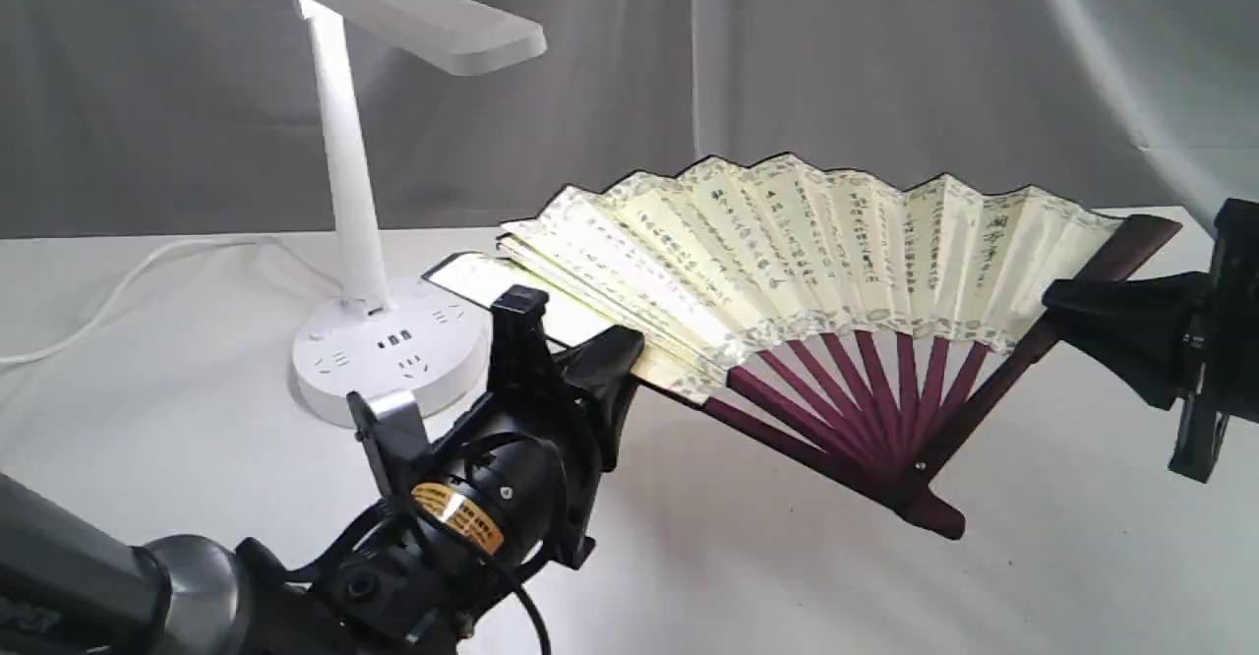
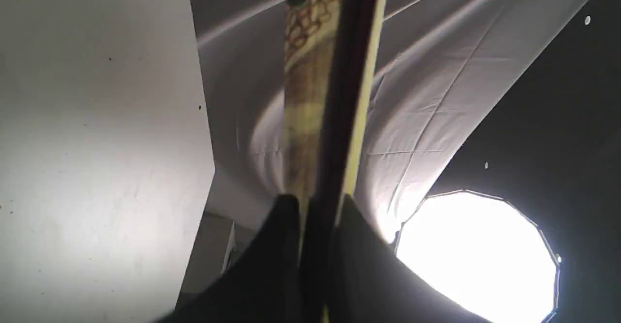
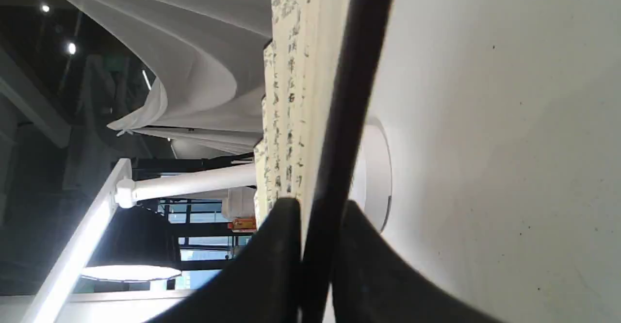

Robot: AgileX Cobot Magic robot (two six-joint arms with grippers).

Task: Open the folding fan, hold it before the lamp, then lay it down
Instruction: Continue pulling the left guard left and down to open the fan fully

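Note:
The folding fan is spread most of the way, with its cream leaf with black writing tilted up and its maroon ribs meeting at a pivot low near the table. The pleats at its left end are still bunched. My left gripper is shut on the fan's left guard. My right gripper is shut on the right guard. The white lamp stands lit at the left, behind the fan's left end, and its stem also shows in the right wrist view.
The lamp's round socket base sits just behind my left gripper. Its white cord trails off to the left over the white table. A grey curtain hangs behind. A bright studio light shows in the left wrist view.

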